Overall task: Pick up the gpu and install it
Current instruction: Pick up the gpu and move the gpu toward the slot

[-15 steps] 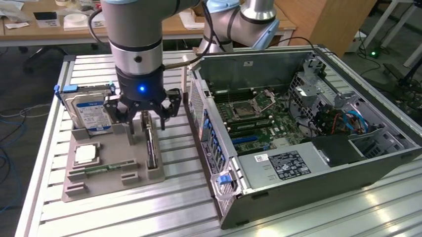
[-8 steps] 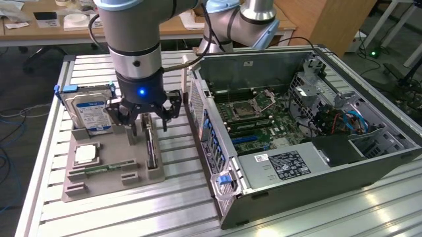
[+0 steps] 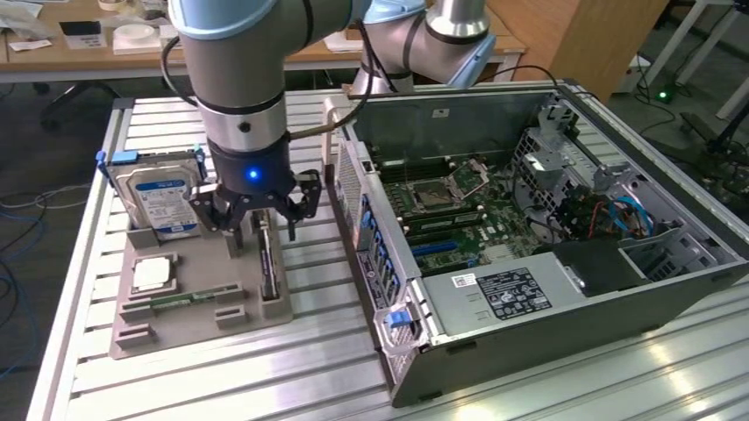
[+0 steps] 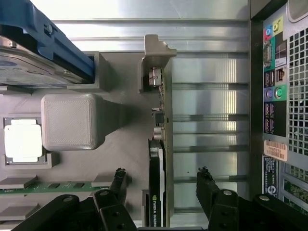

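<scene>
A slatted aluminium table (image 3: 316, 377) (image 4: 211, 72) carries two things. Directly beneath the gripper (image 3: 262, 237) (image 4: 161, 174) lies a flat grey fixture tray (image 3: 188, 329) (image 4: 120, 82), its moulded pockets facing up. On the exterior view's right of the gripper, an open desktop computer case (image 3: 562, 329) (image 4: 276, 96) lies on its side, its port panel turned toward the tray. A strip of bare slats runs between tray and case, just beside the gripper.

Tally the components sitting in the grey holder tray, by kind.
hard drive: 1
CPU chip: 1
RAM stick: 1
gpu: 1
Total: 4
</scene>
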Available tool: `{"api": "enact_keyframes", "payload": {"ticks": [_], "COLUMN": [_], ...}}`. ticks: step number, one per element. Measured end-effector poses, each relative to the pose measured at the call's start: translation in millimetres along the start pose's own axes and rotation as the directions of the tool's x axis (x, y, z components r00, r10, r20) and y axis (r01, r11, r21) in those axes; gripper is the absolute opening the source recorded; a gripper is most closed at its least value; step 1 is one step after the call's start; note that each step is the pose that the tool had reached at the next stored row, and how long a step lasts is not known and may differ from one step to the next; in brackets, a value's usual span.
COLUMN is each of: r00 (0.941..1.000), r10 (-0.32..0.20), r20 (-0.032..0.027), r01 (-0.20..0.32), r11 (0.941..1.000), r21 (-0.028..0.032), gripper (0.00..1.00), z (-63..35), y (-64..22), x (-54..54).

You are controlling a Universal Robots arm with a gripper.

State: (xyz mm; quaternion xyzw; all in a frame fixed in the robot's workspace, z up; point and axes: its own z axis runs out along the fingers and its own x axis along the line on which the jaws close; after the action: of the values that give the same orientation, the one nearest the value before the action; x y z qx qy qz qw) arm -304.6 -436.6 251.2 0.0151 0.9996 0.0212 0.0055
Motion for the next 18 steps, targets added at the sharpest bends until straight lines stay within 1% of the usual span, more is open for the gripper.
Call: {"api": "enact_keyframes", "payload": {"ticks": [3, 8, 11, 14, 18], "r00": [1.0000, 1.0000, 0.9998, 0.9998, 0.9998], "r10": [0.000, -0.002, -0.017, -0.019, -0.019], "r20": [-0.0028, -0.0028, -0.0052, -0.0068, -0.0086], "r01": [0.000, 0.002, 0.017, 0.019, 0.019], "r11": [1.0000, 1.0000, 0.9999, 0.9998, 0.9998], "r21": [0.0003, -0.0003, -0.0005, -0.0007, -0.0007], "gripper": [0.69, 0.69, 0.69, 0.69, 0.69], "z": [2.1, 2.9, 6.0, 9.1, 15.9], "y": [0.0, -0.1, -0.3, -0.4, -0.4], "x": [0.2, 0.1, 0.4, 0.7, 0.7]}}
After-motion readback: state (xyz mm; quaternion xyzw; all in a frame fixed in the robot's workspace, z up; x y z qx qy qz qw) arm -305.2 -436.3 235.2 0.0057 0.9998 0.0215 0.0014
